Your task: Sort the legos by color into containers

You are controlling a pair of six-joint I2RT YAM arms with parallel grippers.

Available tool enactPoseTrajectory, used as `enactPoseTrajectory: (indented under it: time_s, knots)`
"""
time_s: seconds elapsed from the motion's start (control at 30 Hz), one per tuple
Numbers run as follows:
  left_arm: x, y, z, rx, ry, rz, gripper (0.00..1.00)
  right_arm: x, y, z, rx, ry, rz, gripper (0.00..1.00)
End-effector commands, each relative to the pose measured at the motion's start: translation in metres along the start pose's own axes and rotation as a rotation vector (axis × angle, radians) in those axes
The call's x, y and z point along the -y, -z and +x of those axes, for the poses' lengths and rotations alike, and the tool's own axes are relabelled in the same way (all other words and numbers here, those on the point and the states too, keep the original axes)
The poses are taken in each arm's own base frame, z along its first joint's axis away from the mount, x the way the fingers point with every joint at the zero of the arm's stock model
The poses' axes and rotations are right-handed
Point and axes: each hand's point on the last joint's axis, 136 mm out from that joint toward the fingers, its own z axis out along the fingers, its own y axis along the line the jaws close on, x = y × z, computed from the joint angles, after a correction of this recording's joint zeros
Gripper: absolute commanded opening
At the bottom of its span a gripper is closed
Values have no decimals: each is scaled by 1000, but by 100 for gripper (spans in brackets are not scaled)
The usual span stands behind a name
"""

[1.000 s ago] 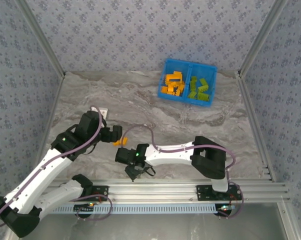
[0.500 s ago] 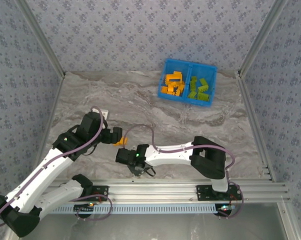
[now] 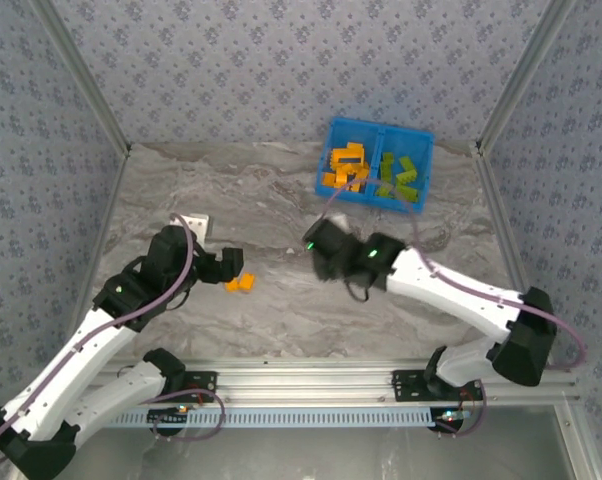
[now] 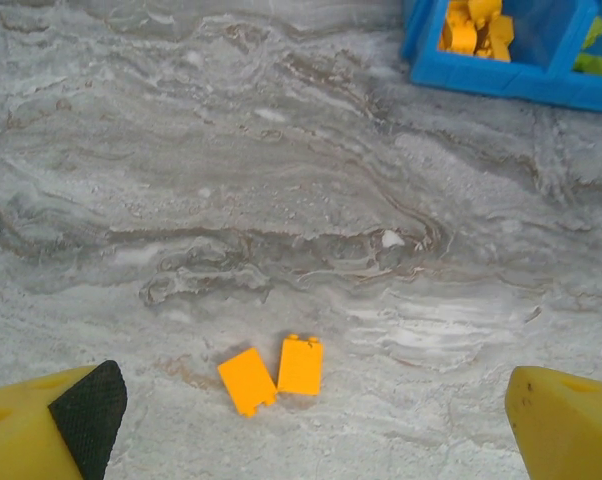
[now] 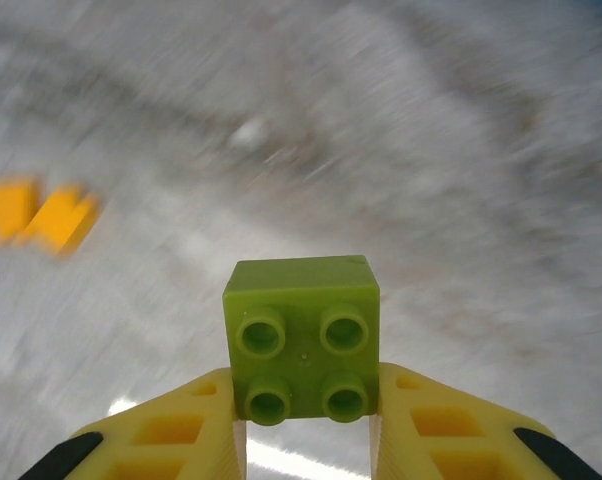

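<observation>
My right gripper [image 5: 303, 405] is shut on a lime green lego [image 5: 303, 335], studs facing the camera, held above the marble table; in the top view it [image 3: 319, 250] hovers mid-table, short of the blue bin [image 3: 423, 168]. The bin's left compartment holds orange legos [image 3: 346, 166], its right one green legos [image 3: 399, 176]. Two orange legos [image 4: 246, 380] [image 4: 301, 364] lie side by side and touching on the table [image 4: 281, 200], just ahead of my open left gripper [image 4: 311, 425], which has nothing between its fingers. From above, that pair [image 3: 241, 284] sits right of the left gripper [image 3: 231, 265].
A small white object [image 3: 199, 220] lies on the table behind the left arm. Metal frame rails [image 3: 381, 375] run along the near edge and sides. The bin's corner [image 4: 501, 78] shows at the top right of the left wrist view.
The right arm has swung from the near rail up to mid-table towards the bin, carrying the green lego. The left gripper has stayed near the two orange legos.
</observation>
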Motion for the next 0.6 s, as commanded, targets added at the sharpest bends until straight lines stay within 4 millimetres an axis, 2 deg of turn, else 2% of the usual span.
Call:
enactPoseTrajectory:
  time_s: [0.0, 0.13, 0.23, 0.33, 0.4, 0.5, 0.57]
  knots:
    - [4, -2, -2, 22, 12, 32, 99, 61, -21, -20, -2, -40, 120, 34]
    - [2, -4, 5, 1, 2, 23, 99, 139, -45, -67, 43, -225, 247, 34]
    - [11, -3, 8, -19, 16, 71, 99, 185, -66, -99, 41, -326, 301, 33]
    - [22, -3, 12, -41, 53, 136, 99, 216, -101, -126, 3, -389, 323, 33]
    - [27, -5, 16, -62, 77, 163, 99, 227, -124, -140, -14, -412, 323, 33]
    - [26, -8, 27, -110, 109, 161, 99, 246, -162, -151, -50, -449, 352, 34]
    - [22, -10, 40, -160, 123, 137, 99, 256, -179, -157, -65, -483, 361, 34]
